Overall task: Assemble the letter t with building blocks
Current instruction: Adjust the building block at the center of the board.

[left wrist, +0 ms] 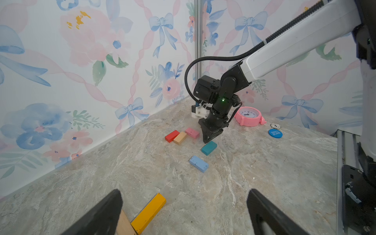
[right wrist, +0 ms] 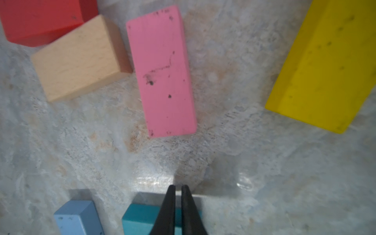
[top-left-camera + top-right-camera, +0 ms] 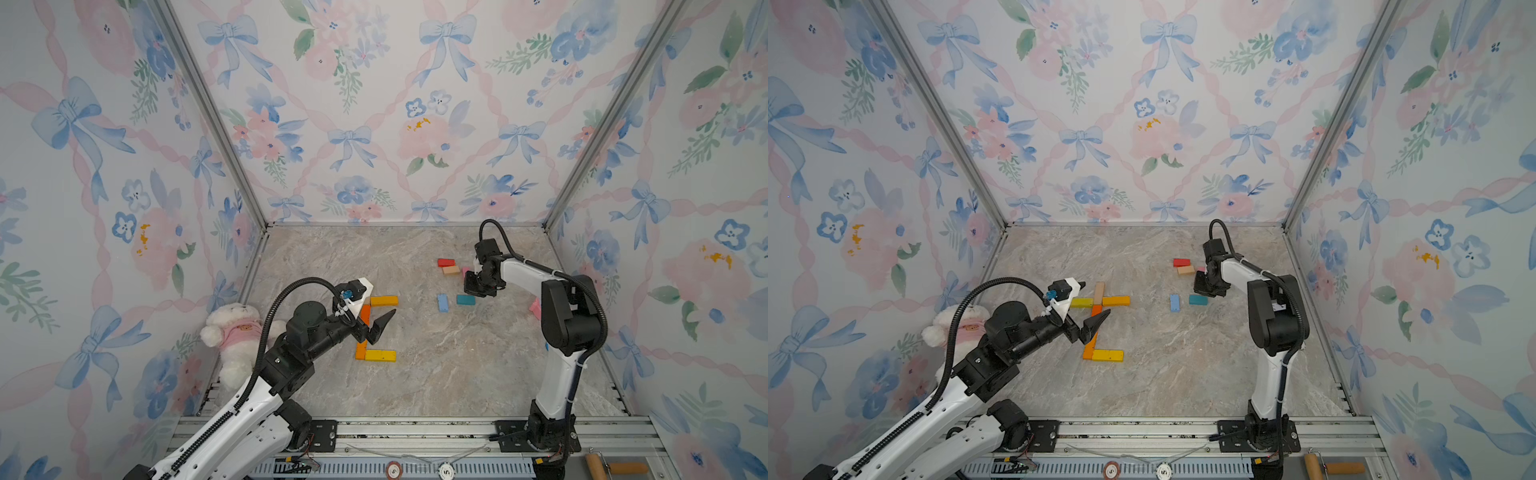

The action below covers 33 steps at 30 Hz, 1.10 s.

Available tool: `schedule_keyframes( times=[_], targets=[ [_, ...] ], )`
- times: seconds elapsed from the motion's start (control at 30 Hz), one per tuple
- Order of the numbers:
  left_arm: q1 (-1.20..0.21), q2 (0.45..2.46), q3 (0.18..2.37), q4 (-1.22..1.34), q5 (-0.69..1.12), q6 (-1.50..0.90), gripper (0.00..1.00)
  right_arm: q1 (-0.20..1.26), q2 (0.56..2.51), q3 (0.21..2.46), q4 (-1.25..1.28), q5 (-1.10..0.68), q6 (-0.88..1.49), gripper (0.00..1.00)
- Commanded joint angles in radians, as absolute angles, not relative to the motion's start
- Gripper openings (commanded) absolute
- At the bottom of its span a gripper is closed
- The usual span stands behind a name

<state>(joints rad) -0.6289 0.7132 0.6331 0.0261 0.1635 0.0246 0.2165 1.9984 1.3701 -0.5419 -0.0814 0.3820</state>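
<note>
Right gripper: jaws closed, empty, over teal block, 3 o'clock of blue block. Probably light, rigid, smooth; grip long sides.

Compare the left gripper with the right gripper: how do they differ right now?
The left gripper stands wide open; the right gripper is shut. The left gripper is by the orange brick in the built shape; the right gripper points down at the teal brick among the loose ones. Both hold nothing.
</note>
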Motion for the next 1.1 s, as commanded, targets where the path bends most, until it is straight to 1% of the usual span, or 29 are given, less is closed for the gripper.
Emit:
schedule_keyframes(
  times=[0.0,0.57,0.7,0.8,0.9,1.03,1.07],
  targets=[
    [-0.633,0.698,0.655,0.021,0.147,0.012,0.98,0.242,1.964,1.346,-0.559,-0.068,0.391,0.12],
    [-0.632,0.665,0.637,0.040,0.141,0.025,0.98,0.286,1.825,1.180,-0.553,-0.061,0.444,0.13],
    [-0.633,0.662,0.633,0.044,0.139,0.028,0.98,0.311,1.798,1.160,-0.568,-0.070,0.449,0.15],
    [-0.633,0.660,0.634,0.044,0.138,0.029,0.98,0.332,1.765,1.143,-0.581,-0.067,0.461,0.19],
    [-0.633,0.659,0.632,0.046,0.137,0.031,0.98,0.346,1.699,1.116,-0.591,-0.040,0.467,0.29],
    [-0.632,0.658,0.629,0.047,0.137,0.032,0.98,0.352,1.616,1.107,-0.616,-0.045,0.426,0.61],
    [-0.632,0.657,0.632,0.048,0.137,0.034,0.98,0.357,1.610,1.110,-0.624,-0.052,0.404,0.66]
  ],
)
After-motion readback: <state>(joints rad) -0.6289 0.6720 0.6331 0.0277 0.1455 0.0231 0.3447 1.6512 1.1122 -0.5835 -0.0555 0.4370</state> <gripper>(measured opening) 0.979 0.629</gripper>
